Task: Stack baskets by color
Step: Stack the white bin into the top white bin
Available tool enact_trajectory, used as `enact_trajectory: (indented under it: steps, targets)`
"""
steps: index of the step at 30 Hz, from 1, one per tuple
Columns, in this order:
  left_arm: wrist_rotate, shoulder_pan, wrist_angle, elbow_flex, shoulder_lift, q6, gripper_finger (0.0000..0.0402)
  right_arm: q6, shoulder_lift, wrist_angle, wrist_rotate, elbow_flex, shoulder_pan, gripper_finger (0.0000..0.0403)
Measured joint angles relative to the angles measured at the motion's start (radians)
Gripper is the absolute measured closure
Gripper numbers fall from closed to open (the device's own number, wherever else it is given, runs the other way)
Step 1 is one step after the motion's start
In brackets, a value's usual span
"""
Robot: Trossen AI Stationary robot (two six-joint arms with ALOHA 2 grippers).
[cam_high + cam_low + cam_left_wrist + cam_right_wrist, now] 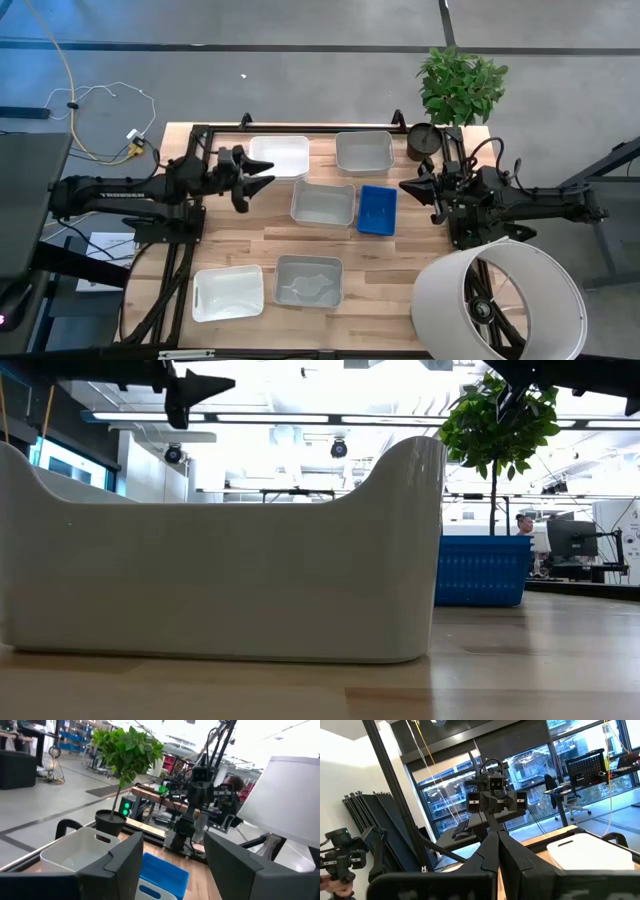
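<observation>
Overhead, the left gripper [262,184] hung above the wooden table [400,260] with its two dark fingers spread apart and nothing between them, tips pointing toward the table's middle. Just beside those tips, toward the far edge, sat a shallow white plastic basket with rounded corners [280,156], and a little further inward lay a translucent grey basket [323,203], not touching the claw. Next to that one, on its right, sat a smaller bright blue basket [377,210], and behind them near the far edge lay another pale basket [364,152]. Two more lay along the near edge, well away from either arm: a white one [228,292] and a grey one [309,281]. The right gripper [410,186] hovered at the table's right side with its fingers pressed together, empty, the blue basket just beside its tip. A leafy green plant in a small black pot [424,140] stood at the far right corner, and a large white cylindrical lampshade [498,305] at the near right.
</observation>
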State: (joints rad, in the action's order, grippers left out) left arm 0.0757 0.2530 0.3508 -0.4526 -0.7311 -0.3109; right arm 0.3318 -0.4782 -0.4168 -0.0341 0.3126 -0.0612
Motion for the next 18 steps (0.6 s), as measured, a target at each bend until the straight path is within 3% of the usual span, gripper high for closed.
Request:
enact_trajectory:
  steps: [18]
  targets:
    - [0.015,0.001,-0.011,0.000,-0.001,0.113,0.0204,0.000,0.000,0.006,0.000,0.000,0.000,0.0402]
